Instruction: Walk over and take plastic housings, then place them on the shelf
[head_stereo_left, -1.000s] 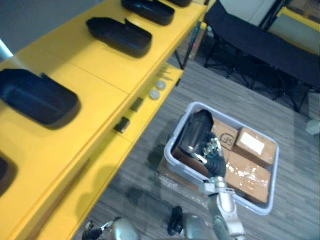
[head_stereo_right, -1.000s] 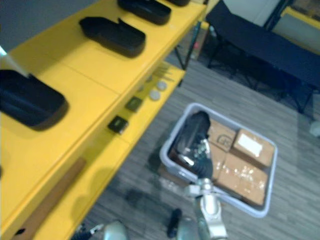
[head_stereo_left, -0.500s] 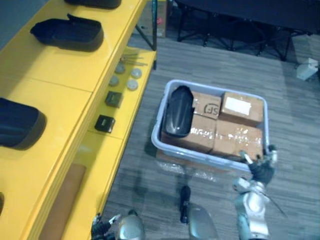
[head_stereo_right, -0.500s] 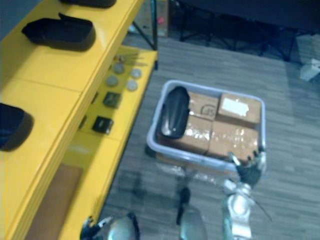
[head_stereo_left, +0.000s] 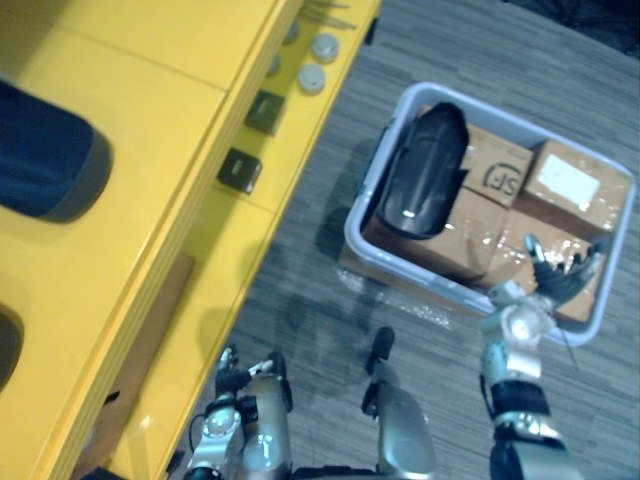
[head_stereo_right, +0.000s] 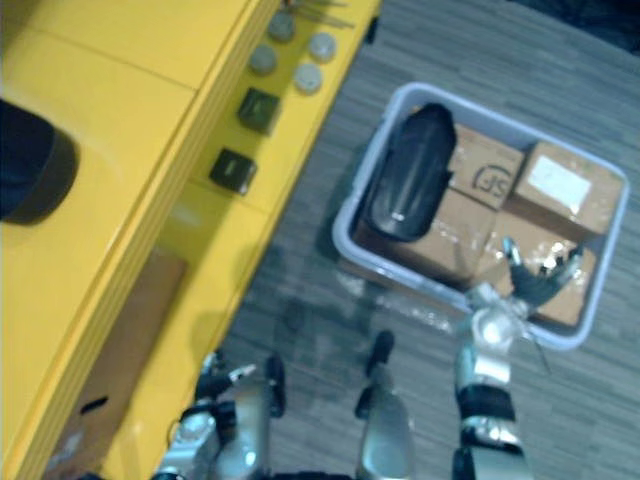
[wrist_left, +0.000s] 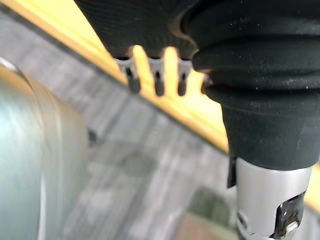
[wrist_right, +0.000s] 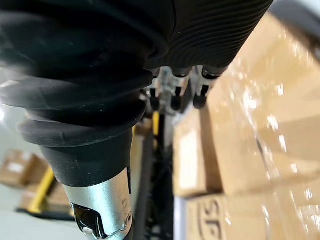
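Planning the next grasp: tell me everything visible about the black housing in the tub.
The black housing is a long, rounded shell of glossy plastic, domed side up, with a glare spot on it. It lies along the left end of the pale grey tub, resting on taped cardboard boxes, its far end by the tub's far rim. Nothing grips it: the right hand is open over the boxes near the tub's right end, apart from it.

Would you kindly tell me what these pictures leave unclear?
Black plastic housing on the yellow shelf: cut off by the left eye view's left edge.
Small round grey discs: too small to identify.
Brown cardboard box: partly covered by the right hand.
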